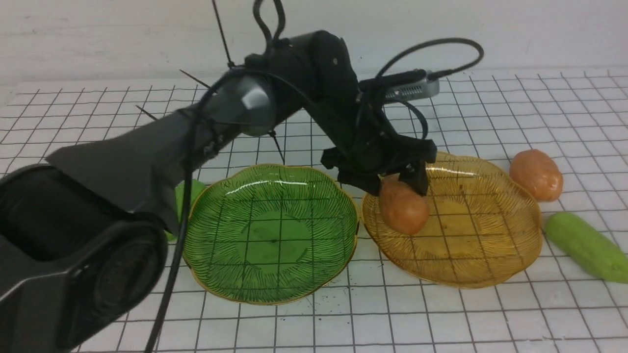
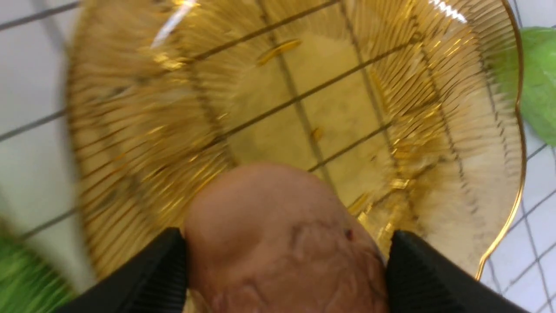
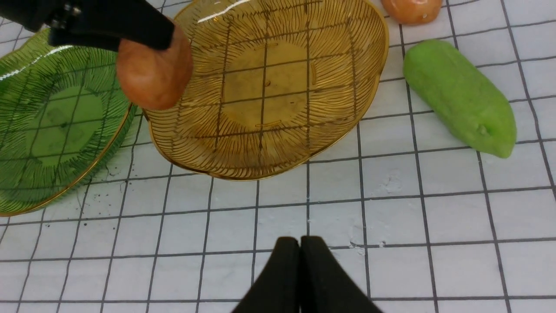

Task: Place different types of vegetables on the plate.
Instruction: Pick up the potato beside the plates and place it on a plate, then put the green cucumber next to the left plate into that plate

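Now the left pincer (image 1: 396, 182) pinches one potato (image 1: 403, 208) over the left edge of the amber plate (image 1: 490, 255); the right pincer (image 3: 299, 261) is pressed together. Right of it lie another potato (image 1: 536, 174) and one cucumber (image 1: 584, 245); a second cucumber (image 1: 194, 189) sits by the green plate (image 1: 274, 279).

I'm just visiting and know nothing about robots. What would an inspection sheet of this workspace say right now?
Surface: white gridded table, two glass plates on it.
Job's things: held potato at the amber plate's left rim; second potato and cucumber on the table right of that plate; another cucumber partly hidden behind the left arm; green plate holds nothing.
Clutter: tiny dark specks near the green plate.
Grippers: left gripper closed on the held potato; right gripper shut, holding nothing, above bare table.
Cables: black cable loops over the left arm's wrist.
Surroundings: white wall behind the table.
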### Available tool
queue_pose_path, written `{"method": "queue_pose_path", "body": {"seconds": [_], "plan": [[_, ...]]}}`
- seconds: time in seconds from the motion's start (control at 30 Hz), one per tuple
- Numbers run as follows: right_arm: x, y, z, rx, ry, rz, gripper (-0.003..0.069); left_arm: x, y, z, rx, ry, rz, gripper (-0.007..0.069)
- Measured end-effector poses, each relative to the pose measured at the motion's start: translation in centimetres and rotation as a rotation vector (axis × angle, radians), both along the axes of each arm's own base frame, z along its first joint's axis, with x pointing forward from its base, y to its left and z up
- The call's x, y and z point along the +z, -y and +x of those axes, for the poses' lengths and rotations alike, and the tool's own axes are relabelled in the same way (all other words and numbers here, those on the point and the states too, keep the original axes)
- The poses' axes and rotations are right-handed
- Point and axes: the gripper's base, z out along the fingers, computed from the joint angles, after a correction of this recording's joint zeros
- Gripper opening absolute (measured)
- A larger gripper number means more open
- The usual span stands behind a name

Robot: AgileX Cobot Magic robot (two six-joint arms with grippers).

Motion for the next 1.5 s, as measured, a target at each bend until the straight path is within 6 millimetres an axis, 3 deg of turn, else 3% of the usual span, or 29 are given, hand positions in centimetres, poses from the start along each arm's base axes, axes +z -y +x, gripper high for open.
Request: {"method": "queue_pose_path", "body": {"seconds": [0.2,0.33,0.5,0.67,0.8,0.83,0.87,0.9,0.93,1.0,1.1,1.2,1.3,1.4,1.5], "plan": [[0.1,0.0,0.1,-0.002,0.01,-0.001,-0.001,-1.8,1.2,0.1,0.004,-0.012,-0.019,0.0532],[0.0,0.1,0.1,-0.004,0.011,-0.018,-0.0008,-1.4,1.0,0.3,0.028,-0.037,-0.067,0.0575],[0.0,0.2,0.1,-0.005,0.012,-0.023,-0.0006,0.1,0.6,1.1,0.051,-0.031,-0.122,0.0594],[0.0,0.2,0.1,-0.005,0.012,-0.024,-0.0001,3.0,-0.6,1.9,0.031,-0.001,-0.129,0.0552],[0.0,0.2,0.1,-0.006,0.012,-0.029,-0.0001,7.1,-4.4,3.4,0.034,0.079,-0.065,0.0391],[0.0,0.2,0.1,-0.007,0.013,-0.033,-0.0001,8.2,-6.3,4.3,0.071,0.123,-0.05,0.0307],[0.0,0.2,0.1,-0.007,0.013,-0.033,-0.0001,8.4,-6.6,4.4,0.077,0.133,-0.045,0.0295],[0.0,0.3,0.1,-0.007,0.013,-0.038,-0.0001,9.9,-9.2,5.4,0.125,0.186,-0.037,0.0169],[0.0,0.3,0.1,-0.007,0.013,-0.039,-0.0001,10.2,-9.8,5.5,0.136,0.193,-0.036,0.0141],[0.0,0.3,0.1,-0.008,0.013,-0.046,-0.0001,11.5,-12.7,5.9,0.172,0.228,-0.029,0.0034],[0.0,0.4,0.1,-0.009,0.014,-0.055,-0.0001,12.3,-15.0,5.1,0.166,0.232,0.009,0.0],[0.0,0.4,0.1,-0.01,0.014,-0.055,-0.0001,11.6,-17.3,3.6,0.184,0.188,0.133,-0.0008],[0.0,0.4,0.1,-0.01,0.014,-0.057,-0.0001,9.3,-20.9,3.7,0.255,0.125,0.296,-0.0006],[0.0,0.4,0.1,-0.011,0.015,-0.059,-0.0001,7.4,-22.9,4.2,0.315,0.067,0.349,0.0007],[0.0,0.4,0.1,-0.011,0.015,-0.059,-0.0001,5.4,-25.5,4.9,0.368,0.009,0.381,0.0067]]}}
